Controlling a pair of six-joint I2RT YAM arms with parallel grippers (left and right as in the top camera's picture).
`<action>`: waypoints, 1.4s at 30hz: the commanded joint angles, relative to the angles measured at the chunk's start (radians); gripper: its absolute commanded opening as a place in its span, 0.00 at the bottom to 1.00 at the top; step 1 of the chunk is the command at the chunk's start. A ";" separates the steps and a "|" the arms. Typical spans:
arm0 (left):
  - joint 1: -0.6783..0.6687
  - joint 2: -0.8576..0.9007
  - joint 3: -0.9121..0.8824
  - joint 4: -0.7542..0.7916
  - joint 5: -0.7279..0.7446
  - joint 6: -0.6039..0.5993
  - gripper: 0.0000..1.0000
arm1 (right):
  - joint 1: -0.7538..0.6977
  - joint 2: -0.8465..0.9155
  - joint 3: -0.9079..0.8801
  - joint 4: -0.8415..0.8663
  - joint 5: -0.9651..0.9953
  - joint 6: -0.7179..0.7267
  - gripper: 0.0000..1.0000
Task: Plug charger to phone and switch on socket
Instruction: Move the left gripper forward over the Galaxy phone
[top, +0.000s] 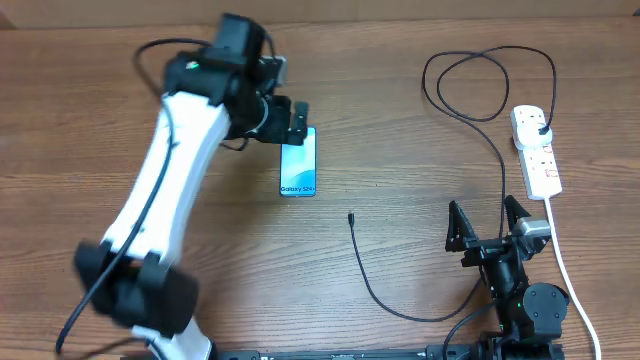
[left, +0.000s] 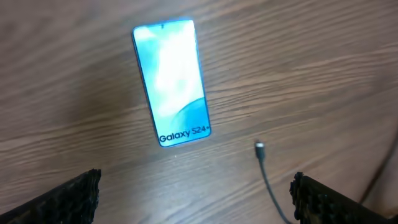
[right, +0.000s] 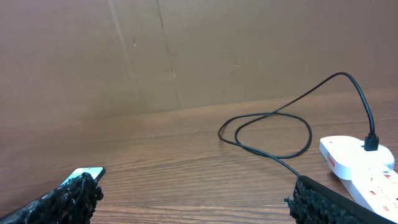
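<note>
Wooden table (top: 400, 150) with phone (top: 298, 162), brown wall (right: 249, 43)

Face up and flat, the blue-screened phone (top: 298, 163) lies with its "Galaxy S24" end near the loose connector tip (left: 259, 148) of the charger (right: 342, 74). The thin black cable loops away to the white socket (top: 538, 152), where its plug (top: 540, 128) is seated.

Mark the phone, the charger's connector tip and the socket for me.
phone (left: 172, 81): left wrist view, middle of its blue screen.
charger (left: 259, 147): left wrist view, its loose connector tip.
socket (top: 539, 158): overhead view, middle of the white strip.
</note>
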 joint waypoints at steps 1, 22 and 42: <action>-0.006 0.116 0.021 0.016 -0.033 -0.074 1.00 | 0.005 -0.009 -0.011 0.003 0.013 -0.002 1.00; -0.079 0.433 0.021 0.116 -0.120 -0.169 1.00 | 0.005 -0.009 -0.011 0.003 0.013 -0.002 1.00; -0.092 0.484 -0.016 0.206 -0.153 -0.237 1.00 | 0.005 -0.009 -0.011 0.003 0.013 -0.002 1.00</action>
